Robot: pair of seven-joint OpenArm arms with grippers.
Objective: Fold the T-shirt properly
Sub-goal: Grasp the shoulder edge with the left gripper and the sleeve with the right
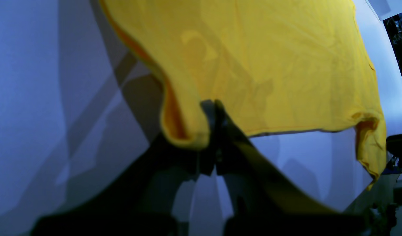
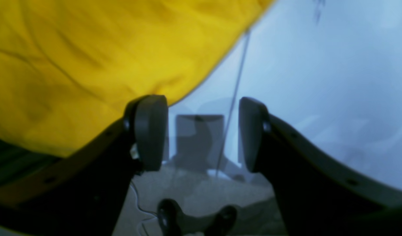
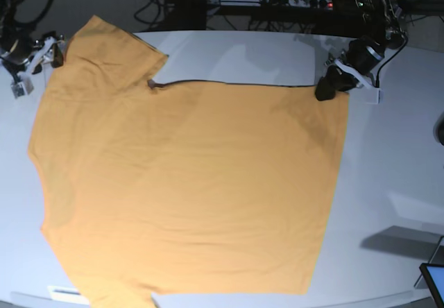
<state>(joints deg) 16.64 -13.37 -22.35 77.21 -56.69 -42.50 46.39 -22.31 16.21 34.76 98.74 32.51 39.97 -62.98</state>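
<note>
- T-shirt (image 3: 187,190): orange-yellow, spread flat on white tabletop (image 3: 395,162).
- Left gripper (image 1: 215,111): jaws clamped on T-shirt's far right corner.
- Right gripper (image 2: 202,131): jaws apart, far left, empty.

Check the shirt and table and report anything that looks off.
Nothing damaged or spilled. The T-shirt lies mostly flat on the table; the corner pinched by the left claw is lifted and curled, and the far left part by the right claw is rumpled. The right claw stands open, holding nothing.
</note>
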